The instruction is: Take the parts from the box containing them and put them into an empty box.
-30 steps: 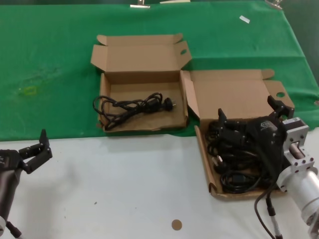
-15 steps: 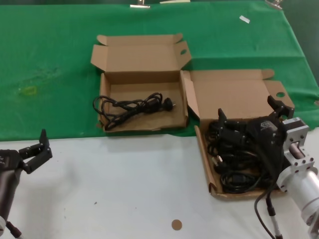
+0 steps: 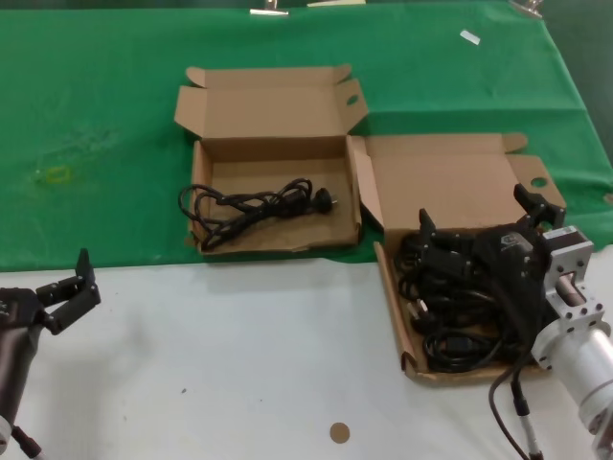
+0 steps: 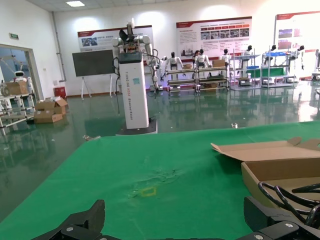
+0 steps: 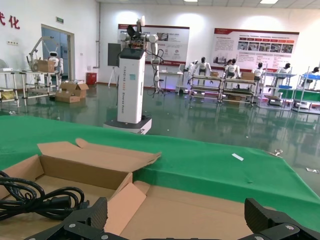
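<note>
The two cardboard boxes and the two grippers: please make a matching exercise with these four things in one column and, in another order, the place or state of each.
Things:
1. left box
2. right box
3. left gripper
4. right gripper

Places or states:
A. low over the pile of cords, fingers spread
B. holds a single cord
C. over the white table, away from both boxes, fingers open
D. holds many tangled cords

Pairs: 1-B, 2-D, 3-C, 4-A
</note>
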Controlling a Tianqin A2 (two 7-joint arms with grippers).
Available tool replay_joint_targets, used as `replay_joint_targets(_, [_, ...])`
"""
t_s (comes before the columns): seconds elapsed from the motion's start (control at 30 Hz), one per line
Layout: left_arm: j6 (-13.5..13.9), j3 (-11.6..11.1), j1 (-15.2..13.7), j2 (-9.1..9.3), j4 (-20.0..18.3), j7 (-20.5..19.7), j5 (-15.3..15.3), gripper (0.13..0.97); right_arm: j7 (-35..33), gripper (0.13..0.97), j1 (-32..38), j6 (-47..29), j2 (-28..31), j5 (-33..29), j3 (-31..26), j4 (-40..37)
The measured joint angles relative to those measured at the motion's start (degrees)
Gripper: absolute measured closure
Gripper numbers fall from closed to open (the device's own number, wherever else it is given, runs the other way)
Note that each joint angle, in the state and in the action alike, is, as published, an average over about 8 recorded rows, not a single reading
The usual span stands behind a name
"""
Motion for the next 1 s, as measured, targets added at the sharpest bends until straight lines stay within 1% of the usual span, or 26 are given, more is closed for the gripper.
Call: replay_joint_targets(1.0, [0.0,0.0,0.0,0.0,0.0,0.0,0.0,0.132,0.0,0.129,0.0,0.0,0.0,0.0,0.0,0.0])
